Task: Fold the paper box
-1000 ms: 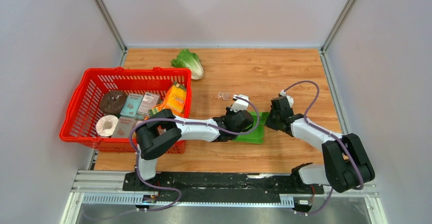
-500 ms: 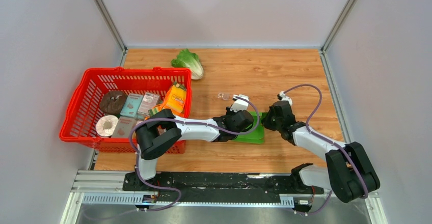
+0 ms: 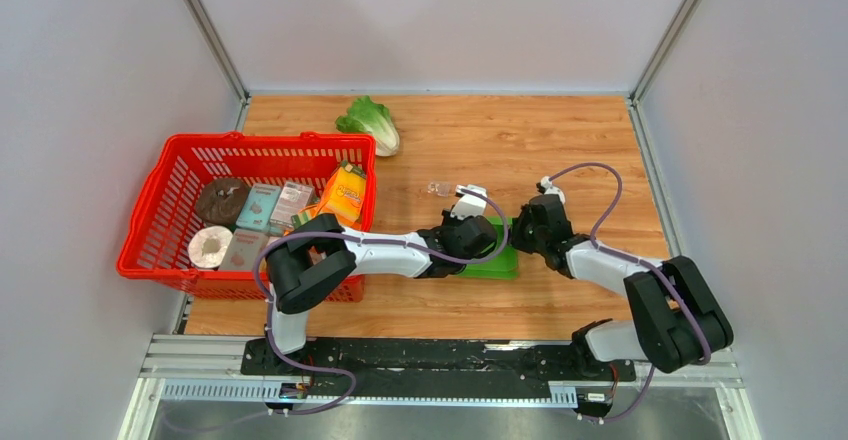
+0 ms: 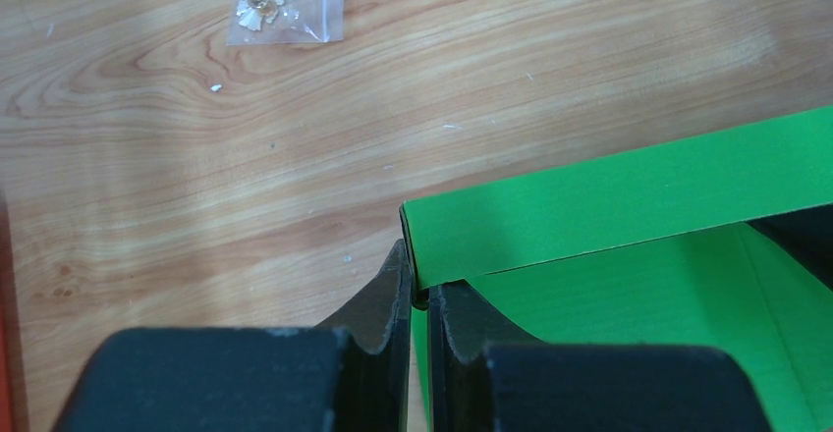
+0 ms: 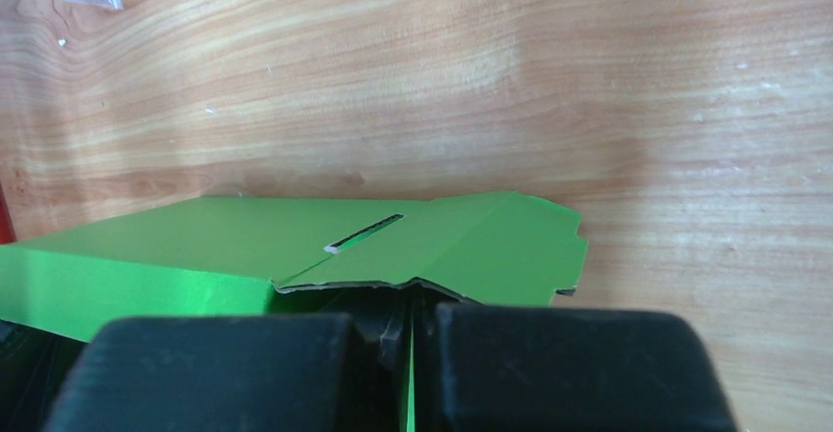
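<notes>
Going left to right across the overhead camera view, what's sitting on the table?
red basket → small clear bag → paper box. The lettuce is left out, since it overlaps the basket's right end.

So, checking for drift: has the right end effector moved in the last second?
Yes: the right end effector shifted left, towards the paper box, away from the right table edge.
</notes>
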`<state>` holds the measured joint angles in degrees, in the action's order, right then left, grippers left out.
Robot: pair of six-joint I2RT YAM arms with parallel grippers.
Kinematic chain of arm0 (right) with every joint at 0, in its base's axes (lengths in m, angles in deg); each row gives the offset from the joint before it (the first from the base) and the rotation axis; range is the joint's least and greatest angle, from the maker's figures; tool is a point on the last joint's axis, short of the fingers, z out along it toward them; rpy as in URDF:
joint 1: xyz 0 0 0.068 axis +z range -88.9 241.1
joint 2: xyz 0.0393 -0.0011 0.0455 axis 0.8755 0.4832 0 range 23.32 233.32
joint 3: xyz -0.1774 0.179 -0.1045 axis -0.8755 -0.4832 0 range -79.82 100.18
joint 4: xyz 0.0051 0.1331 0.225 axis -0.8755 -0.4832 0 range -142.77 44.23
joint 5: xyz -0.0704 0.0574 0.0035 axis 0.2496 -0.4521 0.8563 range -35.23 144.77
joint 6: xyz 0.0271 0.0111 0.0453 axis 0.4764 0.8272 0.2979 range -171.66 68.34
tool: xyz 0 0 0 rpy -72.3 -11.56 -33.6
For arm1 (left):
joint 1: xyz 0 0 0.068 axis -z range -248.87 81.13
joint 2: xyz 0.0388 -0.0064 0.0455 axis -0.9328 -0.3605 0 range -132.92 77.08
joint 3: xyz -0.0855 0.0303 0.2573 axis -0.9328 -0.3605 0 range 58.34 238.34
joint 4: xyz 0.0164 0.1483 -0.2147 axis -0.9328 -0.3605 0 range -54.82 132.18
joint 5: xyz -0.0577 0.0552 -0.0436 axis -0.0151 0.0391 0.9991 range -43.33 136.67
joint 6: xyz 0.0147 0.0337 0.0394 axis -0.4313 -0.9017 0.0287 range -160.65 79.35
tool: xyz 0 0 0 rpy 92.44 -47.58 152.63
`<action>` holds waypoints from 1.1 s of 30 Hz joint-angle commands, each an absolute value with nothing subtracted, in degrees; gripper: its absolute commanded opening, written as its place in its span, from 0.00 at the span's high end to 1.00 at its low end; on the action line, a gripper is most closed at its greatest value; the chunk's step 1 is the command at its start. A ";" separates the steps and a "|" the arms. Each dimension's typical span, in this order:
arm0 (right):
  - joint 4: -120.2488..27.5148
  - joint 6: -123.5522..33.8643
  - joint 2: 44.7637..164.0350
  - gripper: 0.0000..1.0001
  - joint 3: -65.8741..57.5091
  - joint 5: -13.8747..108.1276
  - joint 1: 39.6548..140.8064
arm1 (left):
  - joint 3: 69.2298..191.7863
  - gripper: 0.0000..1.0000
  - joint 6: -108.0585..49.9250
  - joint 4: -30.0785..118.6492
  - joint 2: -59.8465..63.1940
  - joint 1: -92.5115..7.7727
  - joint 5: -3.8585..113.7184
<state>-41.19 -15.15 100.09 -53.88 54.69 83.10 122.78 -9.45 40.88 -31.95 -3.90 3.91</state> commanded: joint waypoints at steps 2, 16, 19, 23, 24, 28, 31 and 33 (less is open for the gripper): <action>-42.86 -12.81 103.65 1.00 -53.10 54.24 83.69 | 122.32 1.00 -10.32 35.15 -32.08 -4.01 6.06; -68.62 -19.22 84.32 0.66 -45.54 66.54 83.25 | 121.44 1.00 -11.29 35.68 -31.99 -4.09 4.92; -68.27 -21.42 86.24 0.59 -44.32 66.99 82.38 | 121.09 1.00 -11.99 36.03 -31.29 -4.09 4.13; -65.99 -23.97 91.33 0.57 -42.29 66.72 82.20 | 120.74 1.00 -11.73 35.94 -31.03 -4.09 4.31; -65.99 -24.06 92.39 0.57 -41.59 67.16 82.20 | 120.57 1.00 -11.56 36.20 -31.11 -4.09 4.31; -63.80 -25.90 95.83 0.58 -40.09 65.32 82.20 | 120.65 1.00 -11.03 36.47 -31.46 -4.09 5.09; -58.96 -27.14 95.48 0.57 -41.93 65.05 82.29 | 120.92 1.00 -11.90 36.38 -31.73 -4.09 5.19; -58.87 -27.49 95.48 0.56 -41.94 65.75 82.29 | 120.83 1.00 -12.34 35.94 -31.20 -4.09 4.66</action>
